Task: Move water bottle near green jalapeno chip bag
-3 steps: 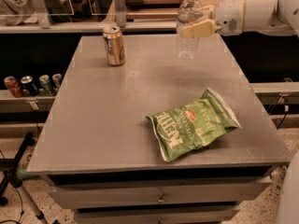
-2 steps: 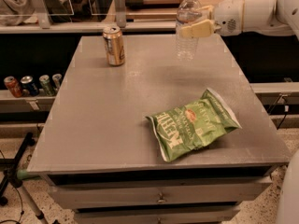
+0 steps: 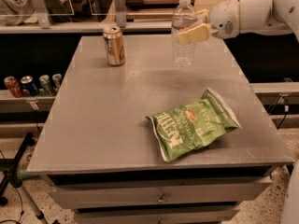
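Behind the green jalapeno chip bag (image 3: 194, 124), well apart, the pincer (image 3: 188, 26) clasps the upright water bottle (image 3: 183, 51).

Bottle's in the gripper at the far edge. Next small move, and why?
Probably carry the water bottle toward the camera, stopping just short of the green jalapeno chip bag. The gripper is shut on it near the far edge of the table; the bag lies well nearer the front, apart from it.

White, cream-fingered hand (image 3: 189, 26), upper right, clasps clear ribbed water bottle (image 3: 183, 41), white cap. Light-green green jalapeno chip bag (image 3: 194, 124), white lettering. Gold can (image 3: 114, 45). Grey worktop (image 3: 107, 106).
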`<state>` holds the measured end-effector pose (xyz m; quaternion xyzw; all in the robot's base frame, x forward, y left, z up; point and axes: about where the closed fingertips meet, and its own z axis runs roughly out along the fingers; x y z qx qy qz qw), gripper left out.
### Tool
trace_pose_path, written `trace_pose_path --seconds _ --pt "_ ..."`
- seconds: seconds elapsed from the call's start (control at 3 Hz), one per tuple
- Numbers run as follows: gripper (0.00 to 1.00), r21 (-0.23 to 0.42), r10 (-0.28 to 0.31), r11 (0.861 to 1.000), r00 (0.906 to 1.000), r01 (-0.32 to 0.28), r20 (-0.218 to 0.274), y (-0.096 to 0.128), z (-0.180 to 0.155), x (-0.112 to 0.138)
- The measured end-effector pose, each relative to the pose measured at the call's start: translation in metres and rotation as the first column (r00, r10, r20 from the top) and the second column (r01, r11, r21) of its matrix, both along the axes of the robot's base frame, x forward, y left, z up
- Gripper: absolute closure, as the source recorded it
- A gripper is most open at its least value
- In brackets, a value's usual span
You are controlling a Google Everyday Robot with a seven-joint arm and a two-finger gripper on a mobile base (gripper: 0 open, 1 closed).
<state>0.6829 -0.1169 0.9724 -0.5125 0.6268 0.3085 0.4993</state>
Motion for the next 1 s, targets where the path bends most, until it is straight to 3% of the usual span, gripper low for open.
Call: trace_pose_path --seconds 1.0 --pt "1.0 -0.001 0.125 0.992 0.9898 -0.126 -0.068 0.039 -0.015 -0.052"
